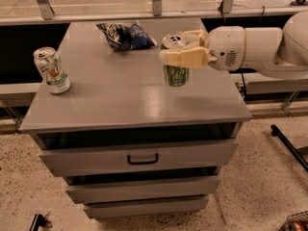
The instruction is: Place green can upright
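One can in hand: mottled green aluminium drink can (175, 75) upright over right-centre of grey cabinet top (120, 100), base possibly touching. Jaws of cream two-finger gripper (174, 52) clamped round its upper body. Seat base flat, part jaws evenly, withdraw level.

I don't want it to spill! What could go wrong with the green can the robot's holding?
The cream pincer grips the mottled green aluminium drink can upright, but whether its base touches the grey cabinet top is unclear. Released too high, it might topple. Pulling away, the pincer might also drag it over, towards the top's right edge.
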